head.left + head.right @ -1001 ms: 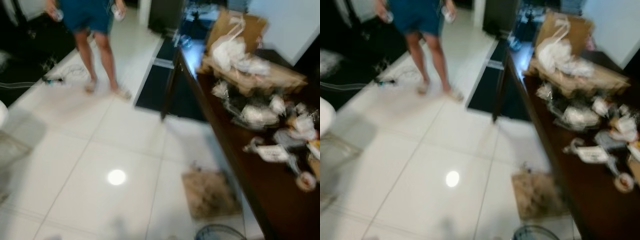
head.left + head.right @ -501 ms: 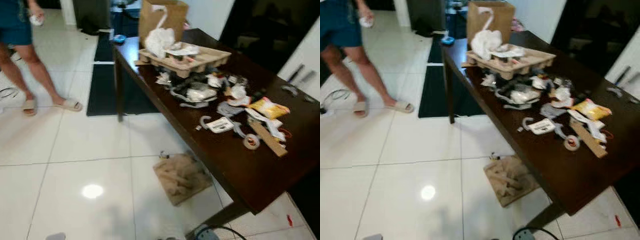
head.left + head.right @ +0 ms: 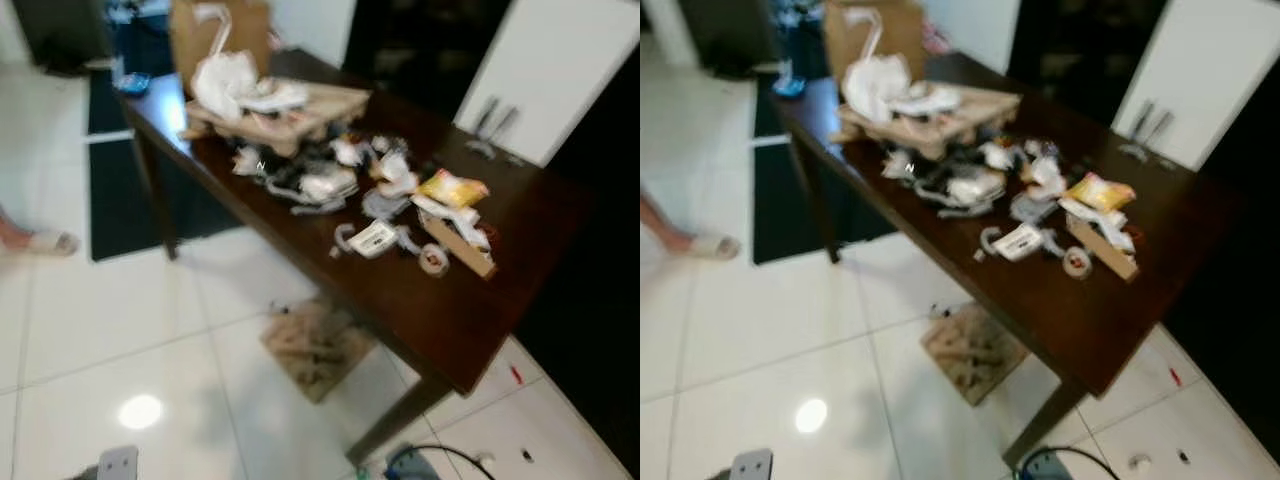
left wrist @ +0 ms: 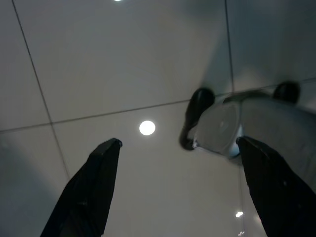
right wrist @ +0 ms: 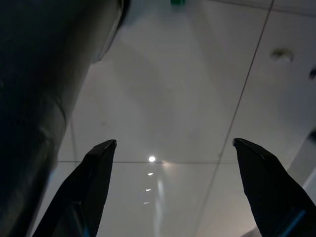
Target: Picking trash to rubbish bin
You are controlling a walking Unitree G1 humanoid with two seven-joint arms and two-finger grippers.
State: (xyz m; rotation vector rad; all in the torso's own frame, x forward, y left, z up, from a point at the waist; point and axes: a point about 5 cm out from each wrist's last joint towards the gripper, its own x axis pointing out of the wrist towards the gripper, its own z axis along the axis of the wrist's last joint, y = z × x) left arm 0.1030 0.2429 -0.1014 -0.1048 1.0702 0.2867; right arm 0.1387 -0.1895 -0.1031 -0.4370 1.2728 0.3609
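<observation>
Dark wood surface (image 3: 470, 330) now centred after camera swing; trash pile (image 3: 380, 195) on it untouched. Left gripper (image 4: 177, 143), right gripper (image 5: 173, 143) over floor, jaws spread, empty. Approach underway.

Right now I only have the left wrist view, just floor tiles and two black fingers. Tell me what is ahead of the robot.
Observer: A dark wooden table stands ahead, strewn with wrappers and scraps.
Operator: Name one piece I could go for.
Observer: A yellow packet lies in the litter, toward the table's far side.
Operator: Report anything on the floor.
Observer: A brown crumpled piece lies on the white tiles beside the table's near edge.
Operator: Give me the right gripper.
Observer: The right gripper hangs open over bare tiles, holding nothing.
</observation>
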